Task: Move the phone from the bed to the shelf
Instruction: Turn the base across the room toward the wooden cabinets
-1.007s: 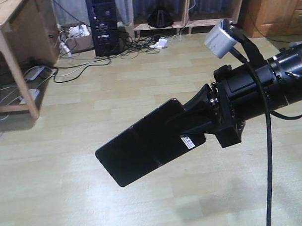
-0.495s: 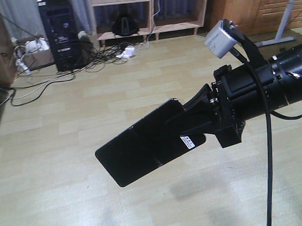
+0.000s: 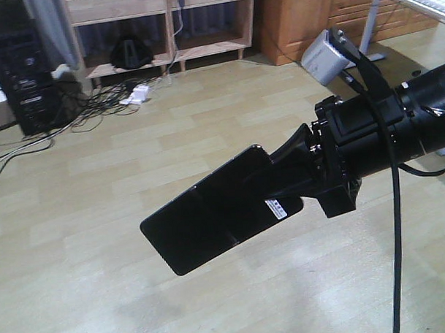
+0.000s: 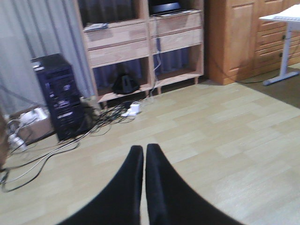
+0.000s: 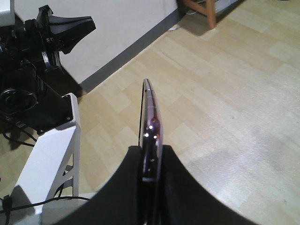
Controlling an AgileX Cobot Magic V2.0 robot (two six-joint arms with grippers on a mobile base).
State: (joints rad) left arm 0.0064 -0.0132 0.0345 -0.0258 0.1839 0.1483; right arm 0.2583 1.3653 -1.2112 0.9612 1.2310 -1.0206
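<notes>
Phone (image 3: pixel 202 222) sticker (image 3: pixel 276 208) — print illegible.

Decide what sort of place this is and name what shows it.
Probably a room in a home, perhaps a study or bedroom: a wooden cubby shelf, a black computer tower with tangled cables on the pale plank floor, and an orange-brown wooden cabinet.

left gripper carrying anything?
No, the left gripper is shut and empty, its fingers pressed together with nothing between them.
</notes>
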